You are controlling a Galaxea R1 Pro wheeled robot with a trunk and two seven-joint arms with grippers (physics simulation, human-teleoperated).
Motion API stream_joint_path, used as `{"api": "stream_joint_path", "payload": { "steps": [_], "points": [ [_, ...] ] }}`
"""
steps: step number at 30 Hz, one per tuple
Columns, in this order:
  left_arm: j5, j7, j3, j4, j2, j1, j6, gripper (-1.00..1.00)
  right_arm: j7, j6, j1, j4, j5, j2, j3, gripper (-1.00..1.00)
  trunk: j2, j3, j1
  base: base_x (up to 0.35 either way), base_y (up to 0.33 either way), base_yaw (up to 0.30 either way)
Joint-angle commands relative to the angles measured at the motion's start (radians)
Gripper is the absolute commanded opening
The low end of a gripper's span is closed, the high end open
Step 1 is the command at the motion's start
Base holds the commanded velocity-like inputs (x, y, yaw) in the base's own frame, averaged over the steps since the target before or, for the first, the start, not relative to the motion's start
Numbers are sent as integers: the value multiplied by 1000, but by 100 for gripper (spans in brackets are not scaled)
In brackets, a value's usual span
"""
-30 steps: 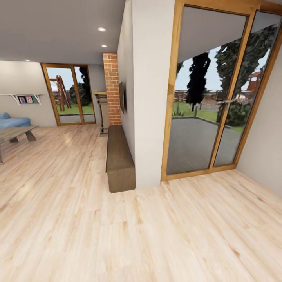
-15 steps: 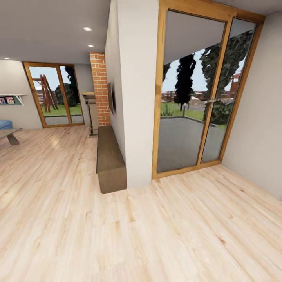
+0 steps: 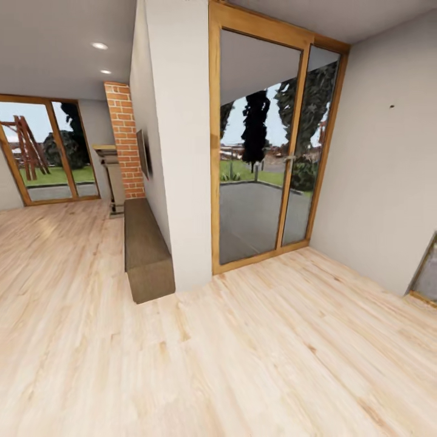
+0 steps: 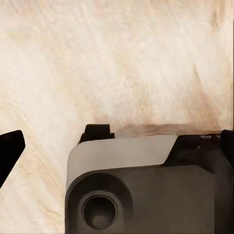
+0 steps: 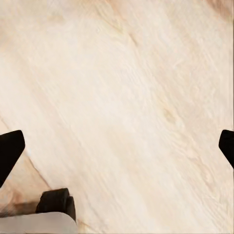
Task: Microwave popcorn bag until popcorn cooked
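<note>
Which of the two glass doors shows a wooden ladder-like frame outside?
The far glass door at the left, past the brick column; the near glass door shows dark trees.

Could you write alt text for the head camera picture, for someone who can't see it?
A bare pale wooden floor runs to a tall wood-framed glass door looking onto a garden. Left of it, a white wall with a low brown bench and a brick column beyond.

I see a white partition wall [image 3: 182,152] ahead, a wood-framed glass patio door [image 3: 261,152] right of it, a low brown bench [image 3: 144,250] left, the brick column [image 3: 124,139] farther back.
</note>
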State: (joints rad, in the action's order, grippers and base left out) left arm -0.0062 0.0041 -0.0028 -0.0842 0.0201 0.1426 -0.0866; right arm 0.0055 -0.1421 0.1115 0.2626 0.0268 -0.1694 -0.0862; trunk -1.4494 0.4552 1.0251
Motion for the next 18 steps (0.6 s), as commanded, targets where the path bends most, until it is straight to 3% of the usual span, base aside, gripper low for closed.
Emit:
{"api": "stream_joint_path", "payload": {
  "steps": [1,4,5,8,11,14,18],
  "points": [
    [-1,0,0,-31,-3,36,-7,100,2,6,51,28,1,0,-9,100,-1,1,0,-6,2,-290],
    [0,-1,2,-112,-6,113,-11,100,1,39,163,72,-7,4,-10,100,-1,-1,0,-2,1,-291],
    [2,-1,2,-159,-1,141,-11,100,3,47,238,87,-9,5,-8,100,-1,-2,0,0,0,-291],
    [1,-1,-1,-181,6,143,-12,100,5,48,326,94,-10,11,-6,100,-1,-4,0,0,0,-292],
    [7,-1,2,-183,10,117,-13,100,5,43,350,115,-11,36,31,100,-1,-6,0,0,0,-292],
    [8,-1,2,-186,12,96,-13,100,5,39,344,120,-10,39,62,100,-1,-7,0,0,0,-292],
    [8,-1,2,-190,12,76,-13,100,5,39,342,121,-10,39,71,100,-1,-10,0,0,0,-293]
  ]
}}
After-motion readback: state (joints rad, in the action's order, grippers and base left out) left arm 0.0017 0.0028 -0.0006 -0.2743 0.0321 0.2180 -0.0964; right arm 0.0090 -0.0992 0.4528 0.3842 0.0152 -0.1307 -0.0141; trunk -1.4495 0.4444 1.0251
